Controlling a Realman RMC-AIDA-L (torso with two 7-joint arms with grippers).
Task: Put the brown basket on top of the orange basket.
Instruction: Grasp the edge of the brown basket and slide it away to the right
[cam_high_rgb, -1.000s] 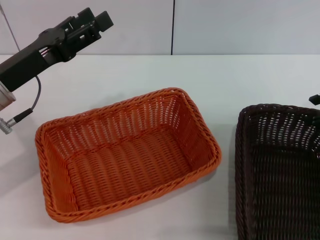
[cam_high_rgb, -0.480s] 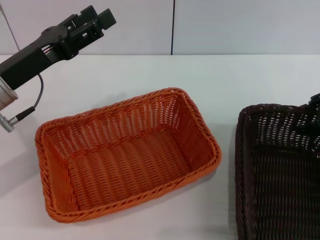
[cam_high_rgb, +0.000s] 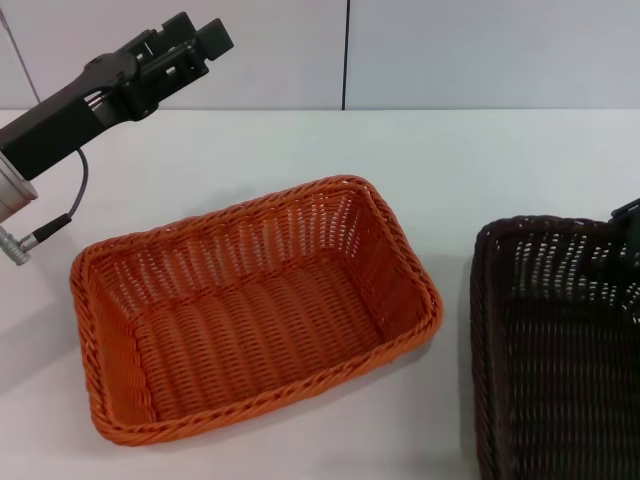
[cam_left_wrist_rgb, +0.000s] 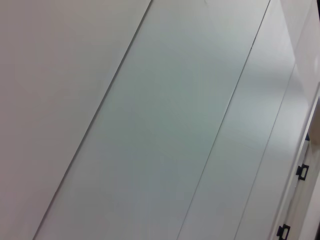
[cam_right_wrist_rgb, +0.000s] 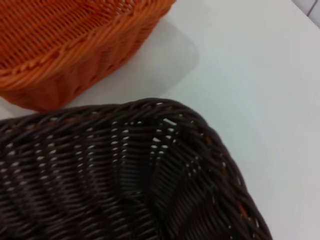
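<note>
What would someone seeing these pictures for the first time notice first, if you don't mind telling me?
The bright orange basket stands out at once, sitting empty on the white table in front of the robot, angled to the table edge. To its right, apart from it, sits the dark brown basket, partly cut off by the frame, with the right hand just showing at its far rim. The left hand hangs raised above the table's far left.

Head view: looking down from above onto the desk (cam_high_rgb: 480, 160). Left wrist: aimed away at blank wall panels (cam_left_wrist_rgb: 150, 130). Right wrist: close over the brown basket (cam_right_wrist_rgb: 125, 180), sharing the orange basket (cam_right_wrist_rgb: 65, 45) with the head view.
</note>
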